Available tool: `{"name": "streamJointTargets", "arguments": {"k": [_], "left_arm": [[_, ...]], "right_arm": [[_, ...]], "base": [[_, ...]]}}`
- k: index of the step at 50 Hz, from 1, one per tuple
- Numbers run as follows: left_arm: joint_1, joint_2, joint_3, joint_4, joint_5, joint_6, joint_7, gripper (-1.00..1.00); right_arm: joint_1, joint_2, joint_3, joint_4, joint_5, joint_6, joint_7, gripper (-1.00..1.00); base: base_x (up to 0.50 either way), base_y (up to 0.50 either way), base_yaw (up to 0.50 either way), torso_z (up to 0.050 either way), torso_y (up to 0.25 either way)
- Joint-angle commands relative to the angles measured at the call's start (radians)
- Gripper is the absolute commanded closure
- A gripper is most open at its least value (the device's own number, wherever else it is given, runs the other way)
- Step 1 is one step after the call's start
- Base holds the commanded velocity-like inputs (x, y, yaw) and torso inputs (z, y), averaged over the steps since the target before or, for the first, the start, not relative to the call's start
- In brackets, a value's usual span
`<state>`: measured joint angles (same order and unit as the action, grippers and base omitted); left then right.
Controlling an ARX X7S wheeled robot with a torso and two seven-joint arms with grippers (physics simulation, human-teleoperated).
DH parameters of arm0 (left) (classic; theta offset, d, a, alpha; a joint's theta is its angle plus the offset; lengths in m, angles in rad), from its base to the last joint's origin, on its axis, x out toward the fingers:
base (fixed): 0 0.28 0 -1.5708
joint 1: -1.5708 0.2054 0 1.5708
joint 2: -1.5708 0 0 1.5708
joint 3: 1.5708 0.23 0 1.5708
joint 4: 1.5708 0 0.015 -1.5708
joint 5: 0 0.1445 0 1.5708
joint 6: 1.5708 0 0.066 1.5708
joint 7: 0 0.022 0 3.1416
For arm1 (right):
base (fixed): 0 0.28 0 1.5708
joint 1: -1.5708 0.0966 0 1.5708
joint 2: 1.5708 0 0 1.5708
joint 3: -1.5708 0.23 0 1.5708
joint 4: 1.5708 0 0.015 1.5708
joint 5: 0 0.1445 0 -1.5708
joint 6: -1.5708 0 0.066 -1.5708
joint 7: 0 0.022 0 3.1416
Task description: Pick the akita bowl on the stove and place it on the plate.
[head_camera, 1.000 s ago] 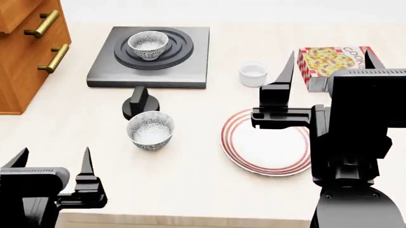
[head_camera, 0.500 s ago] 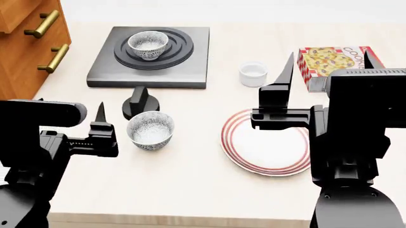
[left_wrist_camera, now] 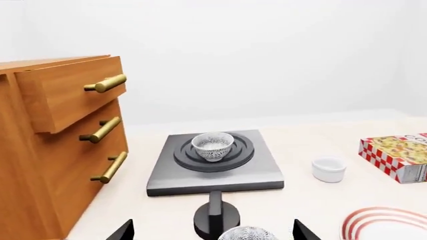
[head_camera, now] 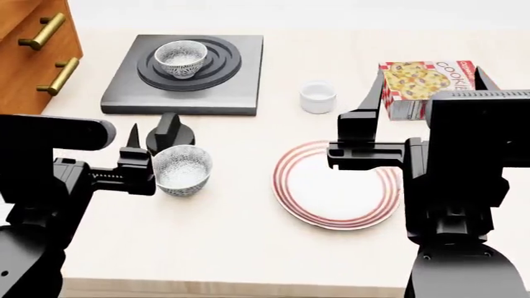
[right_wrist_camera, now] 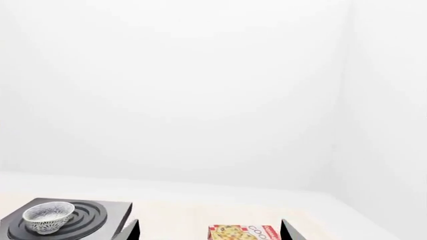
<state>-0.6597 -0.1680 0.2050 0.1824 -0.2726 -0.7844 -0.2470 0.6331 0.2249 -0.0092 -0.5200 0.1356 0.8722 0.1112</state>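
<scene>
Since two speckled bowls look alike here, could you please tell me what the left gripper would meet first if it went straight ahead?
Probably the near speckled grey-white bowl on the table, then the black round knob; the left gripper straddles both. Height is unclear.

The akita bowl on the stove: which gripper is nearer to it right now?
Left. The left gripper hovers in front of the stove, beside the second speckled bowl. The right gripper is over the plate's right side, farther from the akita bowl.
</scene>
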Motion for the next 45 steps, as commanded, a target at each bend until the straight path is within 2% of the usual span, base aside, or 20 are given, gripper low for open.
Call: {"name": "streamJointTargets", "arguments": {"k": [1, 13, 29, 45], "left_arm": [[-0.012, 0.001, 0.009, 0.003, -0.012, -0.013, -0.003, -1.0], [-0.012, -0.003, 0.011, 0.009, -0.022, -0.017, -0.009, -1.0], [-0.011, -0.009, 0.016, 0.008, -0.03, -0.015, -0.015, -1.0], [-0.009, -0.016, 0.022, -0.003, -0.035, -0.002, -0.019, -1.0]], "right_arm": [[-0.002, 0.003, 0.001, 0.005, 0.005, -0.012, 0.004, -1.0], [0.001, 0.006, 0.001, -0.003, 0.012, 0.001, 0.01, -1.0], [0.002, 0.011, -0.002, -0.004, 0.018, 0.001, 0.016, -1.0], [-0.001, 0.019, -0.012, 0.0, 0.021, -0.009, 0.02, -1.0]], "base": [[0.0, -0.25, 0.0, 0.0, 0.0], [0.0, -0.28, 0.0, 0.0, 0.0], [0.0, -0.41, 0.0, 0.0, 0.0], [0.0, -0.02, 0.0, 0.0, 0.0]]}}
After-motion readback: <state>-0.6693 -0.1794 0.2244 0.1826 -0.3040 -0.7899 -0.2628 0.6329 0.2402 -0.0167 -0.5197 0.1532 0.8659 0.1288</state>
